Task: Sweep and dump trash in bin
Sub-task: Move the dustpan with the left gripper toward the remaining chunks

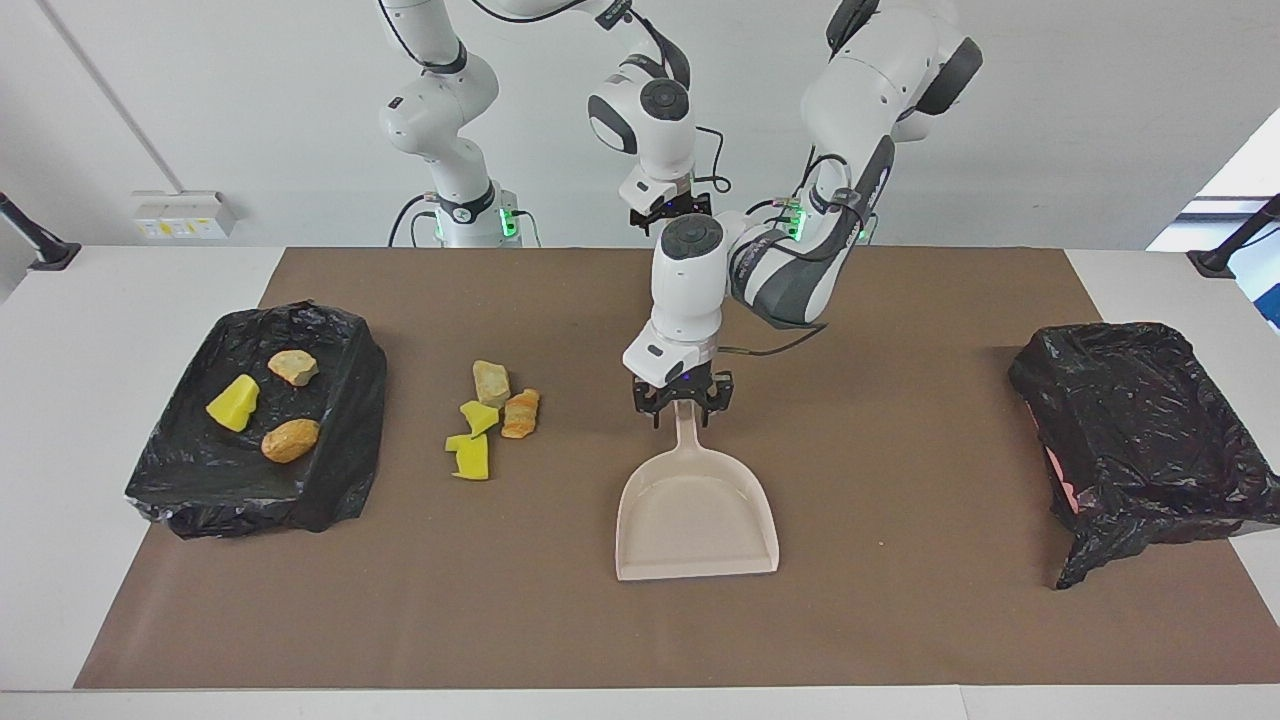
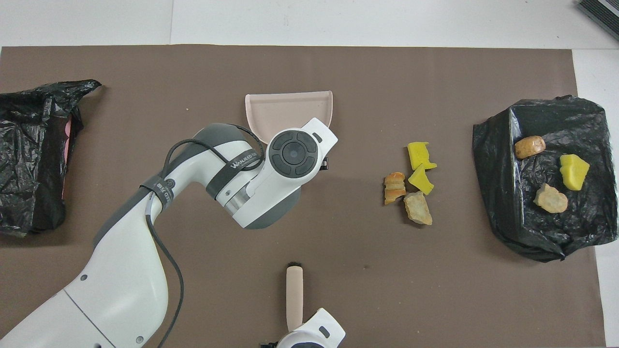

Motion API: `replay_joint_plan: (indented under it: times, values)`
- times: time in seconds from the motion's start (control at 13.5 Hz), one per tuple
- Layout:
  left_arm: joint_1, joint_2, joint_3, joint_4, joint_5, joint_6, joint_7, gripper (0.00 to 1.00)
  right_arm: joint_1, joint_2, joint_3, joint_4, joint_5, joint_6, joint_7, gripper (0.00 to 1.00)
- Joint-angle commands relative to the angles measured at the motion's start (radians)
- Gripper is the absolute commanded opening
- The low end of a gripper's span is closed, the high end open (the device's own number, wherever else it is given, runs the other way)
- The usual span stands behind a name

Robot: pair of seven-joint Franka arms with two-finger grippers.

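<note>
While left gripper sat low at dustpan handle end, jaws flanked handle; firm grip or not, cannot tell. Right gripper hung over mat edge by robots, open at pale brush handle. Trash: 4 loose scraps lay on mat between dustpan and bin at right arm's end; 3 scraps sat in that bin. Second bin stood at left arm's end.
</note>
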Motion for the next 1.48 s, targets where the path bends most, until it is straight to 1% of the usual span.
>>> replay_joint_plan:
  times: [0.0,0.07,0.15,0.22,0.3,0.37,0.44,0.52,0.82,0.96,1.11,1.26,1.41]
  values:
    - [-0.006,0.003,0.003,-0.014,0.014,0.019,-0.018,0.75,-0.002,0.018,0.002,-0.007,0.022,0.032,0.009,0.94]
    - [-0.006,0.001,0.003,-0.012,0.015,0.01,-0.021,0.69,-0.001,0.018,0.002,-0.006,0.017,0.034,0.009,0.87]
    - [-0.006,-0.002,0.003,-0.009,0.015,0.005,-0.021,0.53,-0.001,0.018,0.002,-0.007,0.012,0.035,0.002,0.73]
    - [-0.005,-0.003,0.003,-0.006,0.017,0.008,-0.02,0.41,0.001,0.018,0.002,-0.006,0.011,0.035,-0.001,0.48]
    - [-0.002,-0.003,0.003,-0.007,0.017,0.009,-0.02,0.34,0.001,0.018,0.002,-0.006,0.008,0.035,-0.002,0.21]
    - [-0.003,-0.006,0.003,-0.009,0.017,0.005,-0.018,0.24,0.001,0.019,0.002,-0.004,0.006,0.034,0.001,0.0]
    - [0.0,-0.014,0.003,-0.011,0.015,0.002,-0.009,0.08,0.001,0.022,0.002,0.0,0.006,0.032,0.002,0.0]
    - [0.009,-0.022,0.003,-0.009,0.017,0.002,-0.007,0.0,-0.004,0.032,0.002,0.008,0.006,0.031,0.001,0.0]
    - [0.032,-0.068,0.002,-0.012,0.015,-0.021,0.074,0.0,-0.007,0.044,0.0,0.03,0.006,0.028,-0.011,0.0]
    - [0.044,-0.092,0.002,-0.017,0.015,-0.059,0.158,0.0,-0.009,0.052,-0.002,0.048,0.006,0.019,-0.008,0.0]
    - [0.064,-0.117,0.0,-0.037,0.012,-0.092,0.277,0.0,-0.009,0.035,-0.009,0.056,0.005,-0.018,-0.005,0.0]
    - [0.095,-0.14,-0.011,-0.069,-0.003,-0.099,0.492,0.0,-0.044,-0.013,-0.011,0.065,-0.024,-0.096,-0.011,0.0]
    - [0.099,-0.164,-0.011,-0.083,-0.021,-0.161,0.658,0.0,-0.102,-0.089,-0.009,0.066,-0.051,-0.206,-0.057,0.0]
